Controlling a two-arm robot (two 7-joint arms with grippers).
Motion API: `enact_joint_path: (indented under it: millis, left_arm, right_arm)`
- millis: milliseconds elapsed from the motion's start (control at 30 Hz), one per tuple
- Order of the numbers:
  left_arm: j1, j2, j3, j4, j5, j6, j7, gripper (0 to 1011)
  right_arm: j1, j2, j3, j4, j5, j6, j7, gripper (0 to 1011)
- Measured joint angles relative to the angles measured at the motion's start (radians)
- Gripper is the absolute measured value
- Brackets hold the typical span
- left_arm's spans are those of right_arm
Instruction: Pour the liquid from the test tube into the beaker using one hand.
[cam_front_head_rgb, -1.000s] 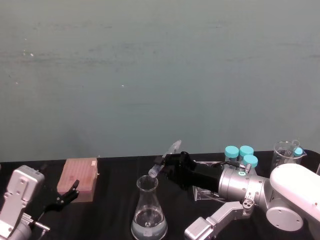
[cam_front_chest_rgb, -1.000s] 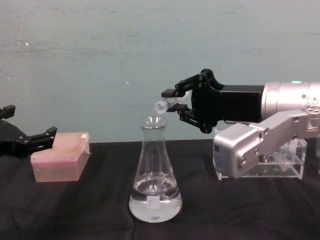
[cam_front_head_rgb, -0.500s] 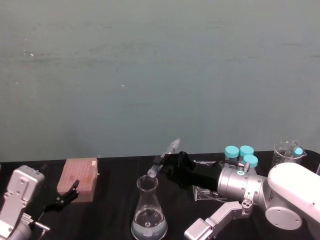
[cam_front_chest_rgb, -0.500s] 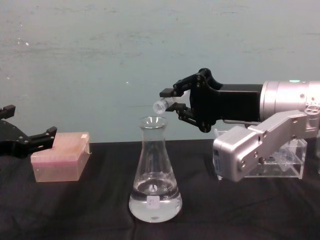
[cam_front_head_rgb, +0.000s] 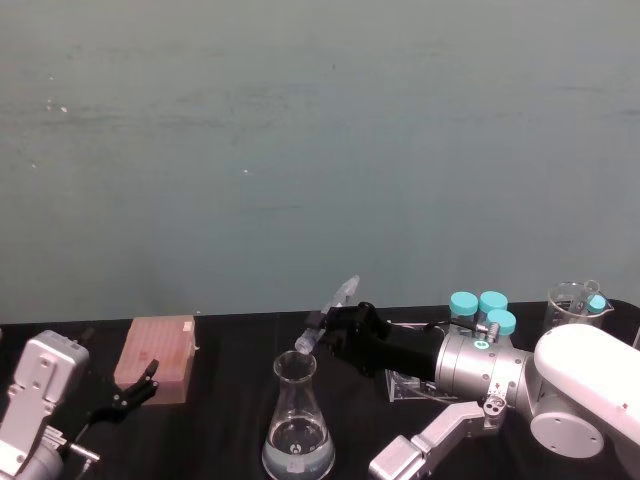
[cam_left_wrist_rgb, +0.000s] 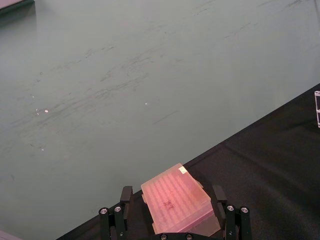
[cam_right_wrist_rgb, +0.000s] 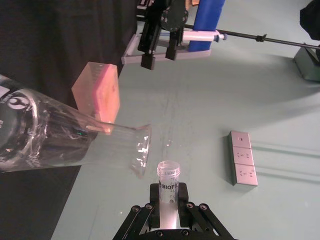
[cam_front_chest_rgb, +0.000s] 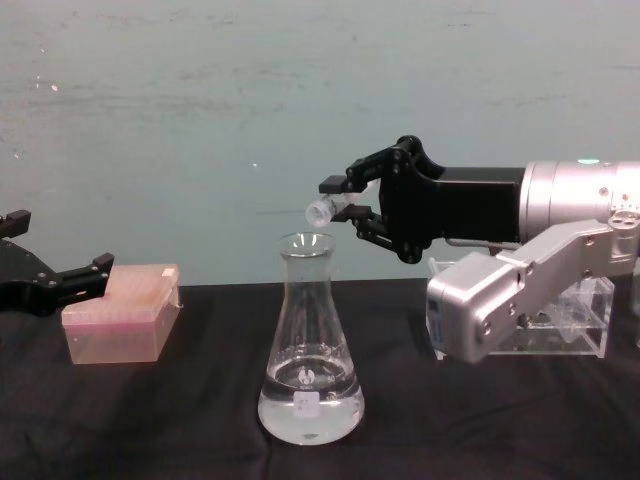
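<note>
The test tube (cam_front_chest_rgb: 319, 211) is tilted, its open mouth pointing down just above the rim of the beaker (cam_front_chest_rgb: 310, 340), a clear conical flask on the black table. My right gripper (cam_front_chest_rgb: 336, 198) is shut on the tube and reaches in from the right. In the right wrist view the test tube (cam_right_wrist_rgb: 168, 190) sits between the fingers, its mouth close to the beaker's (cam_right_wrist_rgb: 65, 142) rim. Clear liquid (cam_front_chest_rgb: 310, 408) fills the beaker's wide base. In the head view the tube (cam_front_head_rgb: 326, 318) slants over the beaker (cam_front_head_rgb: 297, 420). My left gripper (cam_front_chest_rgb: 60, 245) is parked open at the far left.
A pink tip box (cam_front_chest_rgb: 121, 311) lies left of the flask, right by the left gripper's fingers (cam_left_wrist_rgb: 125, 198). A clear acrylic rack (cam_front_chest_rgb: 574, 322) stands behind the right arm. Teal-capped tubes (cam_front_head_rgb: 480, 306) and a glass cup (cam_front_head_rgb: 572, 300) stand at the back right.
The right gripper has edged slightly left with the tube, bringing its mouth a little further over the flask's rim. The left arm has not moved.
</note>
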Motion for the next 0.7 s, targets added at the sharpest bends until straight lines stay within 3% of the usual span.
enact_joint_path:
  millis: [267,300,500,600,633,667,700]
  left_arm:
    - [0.0,0.0,0.0,0.0,0.0,0.0,0.0,1000]
    - [0.0,0.0,0.0,0.0,0.0,0.0,0.0,1000]
    - [0.0,0.0,0.0,0.0,0.0,0.0,0.0,1000]
    - [0.0,0.0,0.0,0.0,0.0,0.0,0.0,1000]
    - [0.0,0.0,0.0,0.0,0.0,0.0,0.0,1000]
    - [0.0,0.0,0.0,0.0,0.0,0.0,0.0,1000]
    - [0.0,0.0,0.0,0.0,0.0,0.0,0.0,1000]
  right_arm:
    - [-0.016,-0.003,0.033,-0.006,0.072,-0.017,0.024,198]
    - [-0.027,-0.004,0.052,-0.012,0.11,-0.026,0.043,198]
    - [-0.058,-0.004,0.102,-0.037,0.219,-0.039,0.115,198]
    - [-0.077,-0.003,0.139,-0.057,0.315,-0.039,0.183,198]
    - [-0.088,-0.003,0.159,-0.068,0.382,-0.037,0.232,198]
    - [-0.093,-0.003,0.172,-0.073,0.419,-0.034,0.258,198]
    - [-0.104,-0.004,0.197,-0.081,0.51,-0.026,0.319,199]
